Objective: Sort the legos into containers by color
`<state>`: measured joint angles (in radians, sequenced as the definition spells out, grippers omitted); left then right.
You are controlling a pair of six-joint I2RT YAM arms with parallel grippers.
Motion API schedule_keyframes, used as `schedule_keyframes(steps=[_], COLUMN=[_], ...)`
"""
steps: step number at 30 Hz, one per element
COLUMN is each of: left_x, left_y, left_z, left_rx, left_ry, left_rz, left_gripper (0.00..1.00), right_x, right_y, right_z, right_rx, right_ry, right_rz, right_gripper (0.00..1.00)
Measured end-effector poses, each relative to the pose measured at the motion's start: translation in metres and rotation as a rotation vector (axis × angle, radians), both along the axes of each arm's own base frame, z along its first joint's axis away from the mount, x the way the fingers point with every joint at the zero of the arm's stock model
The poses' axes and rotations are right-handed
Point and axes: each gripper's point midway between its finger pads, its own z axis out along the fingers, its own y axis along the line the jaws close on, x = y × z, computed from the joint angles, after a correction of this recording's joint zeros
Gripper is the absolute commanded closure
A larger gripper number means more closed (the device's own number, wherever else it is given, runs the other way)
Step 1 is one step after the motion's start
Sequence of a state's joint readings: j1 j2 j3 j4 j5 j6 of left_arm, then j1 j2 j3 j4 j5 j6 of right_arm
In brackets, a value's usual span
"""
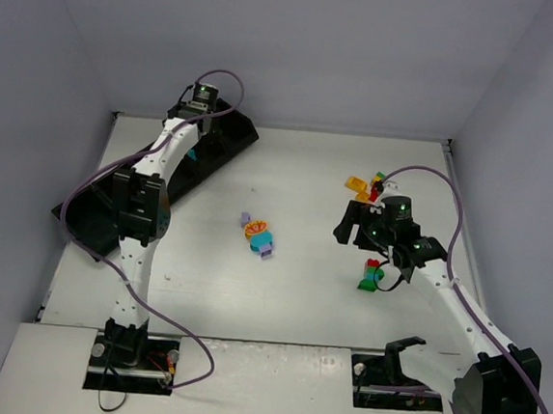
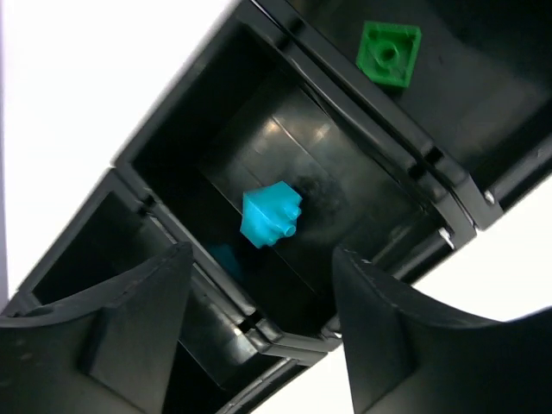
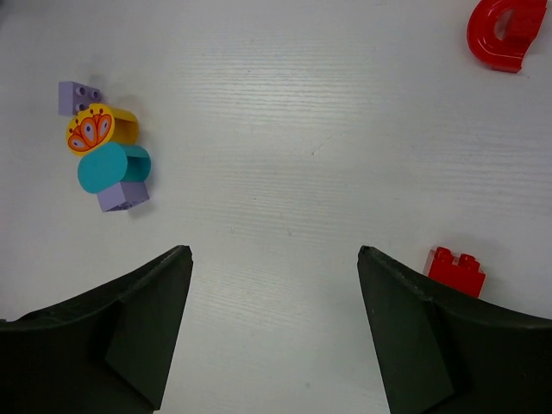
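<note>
The long black tray lies along the left side. My left gripper hangs open and empty over its far end. In the left wrist view the open gripper is above a compartment holding a teal brick; the neighbouring compartment holds a green brick. My right gripper is open and empty over the bare table. A stuck cluster of lilac, orange, teal and lilac bricks lies mid-table, also in the right wrist view. A red-on-green stack sits just in front of the right gripper.
A loose pile of yellow, red and green bricks lies behind the right gripper. The right wrist view shows a red arch piece at top right and a red brick beside the right finger. Grey walls enclose the table.
</note>
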<state>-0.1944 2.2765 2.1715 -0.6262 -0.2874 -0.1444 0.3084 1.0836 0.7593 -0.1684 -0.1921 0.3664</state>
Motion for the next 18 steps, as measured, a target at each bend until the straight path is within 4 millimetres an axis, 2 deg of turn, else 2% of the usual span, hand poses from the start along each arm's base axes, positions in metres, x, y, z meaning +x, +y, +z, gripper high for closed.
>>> schedule_keyframes(steps=[3,7,12,15,18], left_x=[-0.003,-0.014,-0.077,-0.124,-0.160], left_y=[-0.004,-0.016,-0.045,-0.082,-0.123], left_z=[-0.009,-0.005,0.009,0.019,0.014], left_rx=[-0.008,-0.072,-0.236,-0.329,-0.393], left_ry=[0.030,0.043,0.096,0.122,0.159], left_rz=[-0.023,-0.052,-0.058,-0.094,-0.146], left_gripper=[0.39,0.39,0.39,0.39,0.39], right_x=[-0.002,-0.002,-0.002,-0.002,-0.001], right_y=[0.000,-0.001,-0.001,-0.001,0.000], right_z=[0.002,0.002,0.002,0.001,-0.002], right_rx=[0.003,0.003,0.003,0.001,-0.002], right_ry=[-0.009,-0.011,-0.011,-0.007,0.003], right_rz=[0.000,0.000,0.000,0.000,0.000], right_gripper=[0.26,0.26,0.26,0.25,0.25])
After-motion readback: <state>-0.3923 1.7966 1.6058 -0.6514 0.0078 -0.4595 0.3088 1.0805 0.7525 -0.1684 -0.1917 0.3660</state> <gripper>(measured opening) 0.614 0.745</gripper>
